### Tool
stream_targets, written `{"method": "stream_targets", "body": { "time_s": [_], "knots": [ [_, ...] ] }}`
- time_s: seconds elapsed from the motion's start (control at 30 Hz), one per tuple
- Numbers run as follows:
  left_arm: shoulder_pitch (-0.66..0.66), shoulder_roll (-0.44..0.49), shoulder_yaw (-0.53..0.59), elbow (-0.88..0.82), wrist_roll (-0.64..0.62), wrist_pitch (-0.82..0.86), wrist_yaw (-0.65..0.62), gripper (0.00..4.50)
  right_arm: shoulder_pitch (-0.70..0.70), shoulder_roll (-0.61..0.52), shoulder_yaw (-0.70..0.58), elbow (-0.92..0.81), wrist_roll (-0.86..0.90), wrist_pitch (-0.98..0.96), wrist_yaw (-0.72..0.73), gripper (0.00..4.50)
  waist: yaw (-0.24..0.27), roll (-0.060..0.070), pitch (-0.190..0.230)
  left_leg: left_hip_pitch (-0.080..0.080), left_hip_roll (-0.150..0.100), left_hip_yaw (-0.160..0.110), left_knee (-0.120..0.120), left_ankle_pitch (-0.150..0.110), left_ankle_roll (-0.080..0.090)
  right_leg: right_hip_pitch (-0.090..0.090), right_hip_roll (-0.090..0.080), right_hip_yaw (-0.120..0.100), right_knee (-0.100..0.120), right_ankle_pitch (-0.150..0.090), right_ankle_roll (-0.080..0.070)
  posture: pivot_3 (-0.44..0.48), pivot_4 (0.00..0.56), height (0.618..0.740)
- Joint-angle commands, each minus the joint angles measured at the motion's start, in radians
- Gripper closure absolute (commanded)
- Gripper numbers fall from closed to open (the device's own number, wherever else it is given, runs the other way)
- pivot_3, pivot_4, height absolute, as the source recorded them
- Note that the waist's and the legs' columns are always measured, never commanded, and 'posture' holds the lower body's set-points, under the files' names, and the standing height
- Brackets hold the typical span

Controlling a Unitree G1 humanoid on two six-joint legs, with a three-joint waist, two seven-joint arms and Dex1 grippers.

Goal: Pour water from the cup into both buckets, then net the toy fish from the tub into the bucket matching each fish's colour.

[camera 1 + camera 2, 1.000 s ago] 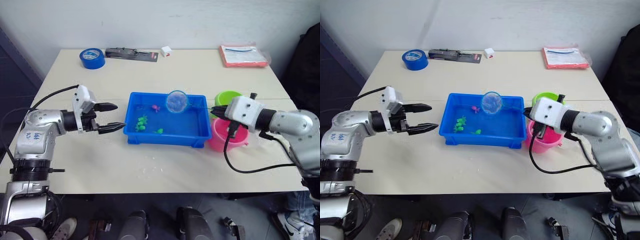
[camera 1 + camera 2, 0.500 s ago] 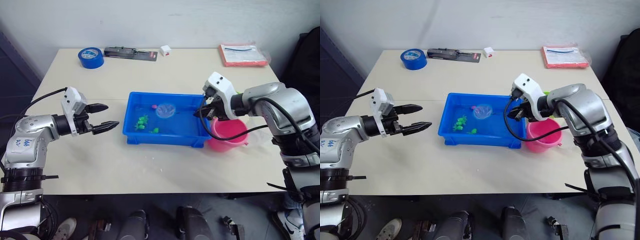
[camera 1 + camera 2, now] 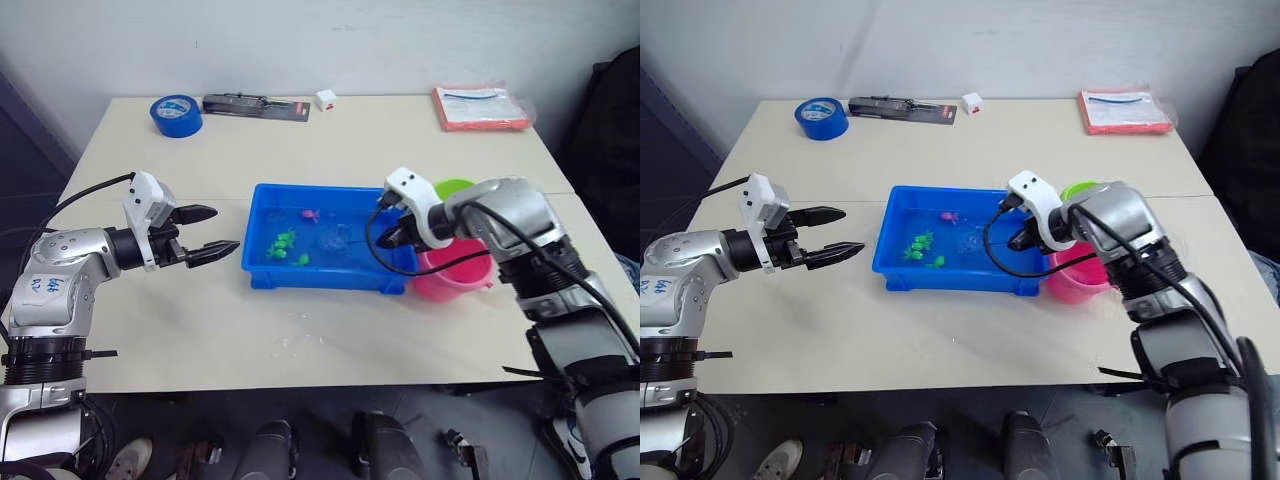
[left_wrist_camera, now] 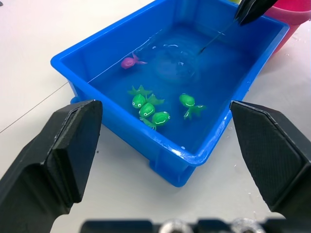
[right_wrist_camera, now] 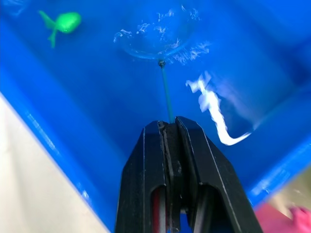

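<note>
Gripping: right gripper (image 5: 171, 127) was clamped on the net (image 5: 155, 34) handle, ring dipped in the tub (image 3: 262, 278)
Left gripper (image 3: 218, 230): spread wide, empty, beside tub
Fish (image 4: 161, 117): green cluster near net, pink one (image 4: 128, 62) apart
Risk: thin handle might twist, spilling a catch short of pink bucket (image 3: 452, 282)

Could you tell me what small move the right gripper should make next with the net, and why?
Probably sweep the round light-blue mesh net, held by the right gripper, toward the small pink toy fish: the net sits submerged in the blue rectangular plastic tub, seemingly empty.
</note>
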Motion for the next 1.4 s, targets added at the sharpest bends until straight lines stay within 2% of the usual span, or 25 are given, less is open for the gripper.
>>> {"method": "stream_targets", "body": {
  "time_s": [0.03, 0.43, 0.7, 0.97, 1.2, 1.4],
  "knots": [
    [-0.003, 0.015, 0.009, -0.007, 0.020, -0.037, 0.024, 0.00, -0.037, 0.041, -0.035, 0.051, -0.027, -0.042, -0.051, 3.70, -0.003, 0.000, 0.000, 0.000, 0.000, 0.000, 0.000, 0.000, 0.000, 0.000, 0.000, -0.001, 0.000, 0.000, 0.000, 0.000, 0.150, 0.737],
    [-0.009, 0.021, 0.003, -0.011, 0.023, -0.041, 0.036, 0.00, -0.069, 0.167, -0.119, 0.188, -0.046, -0.131, -0.154, 3.70, -0.006, 0.000, 0.000, 0.000, 0.000, -0.001, 0.000, 0.000, 0.000, 0.000, 0.000, -0.003, 0.001, 0.000, 0.000, 0.000, 0.150, 0.737],
    [-0.011, 0.020, 0.001, -0.006, 0.027, -0.049, 0.034, 0.00, -0.058, 0.198, -0.186, 0.134, -0.029, -0.162, -0.181, 3.70, -0.009, 0.000, 0.000, 0.000, 0.000, -0.002, 0.000, 0.000, 0.000, 0.000, 0.001, -0.003, 0.003, 0.000, 0.000, 0.000, 0.150, 0.737],
    [-0.022, 0.009, -0.012, 0.010, 0.031, -0.062, 0.026, 0.00, 0.019, 0.143, -0.193, -0.072, 0.015, -0.069, -0.147, 3.70, -0.004, 0.000, 0.000, 0.000, -0.001, -0.003, 0.000, 0.000, 0.000, 0.000, 0.000, -0.003, 0.003, 0.000, 0.000, 0.000, 0.150, 0.737],
    [-0.051, 0.001, -0.037, 0.030, 0.015, -0.075, -0.018, 0.00, 0.153, 0.017, -0.228, -0.336, 0.110, 0.029, -0.085, 3.70, 0.002, 0.000, 0.000, -0.003, -0.002, -0.008, 0.001, 0.000, 0.000, 0.000, 0.000, -0.002, 0.004, 0.000, 0.000, 0.000, 0.150, 0.737],
    [-0.112, -0.029, -0.084, 0.069, 0.011, -0.089, -0.080, 0.00, 0.273, -0.072, -0.370, -0.510, 0.209, 0.062, -0.068, 3.70, 0.002, 0.000, 0.000, -0.003, -0.002, -0.008, 0.001, 0.000, 0.000, 0.000, 0.000, -0.003, 0.003, 0.000, 0.000, 0.000, 0.150, 0.737]
  ]
}}
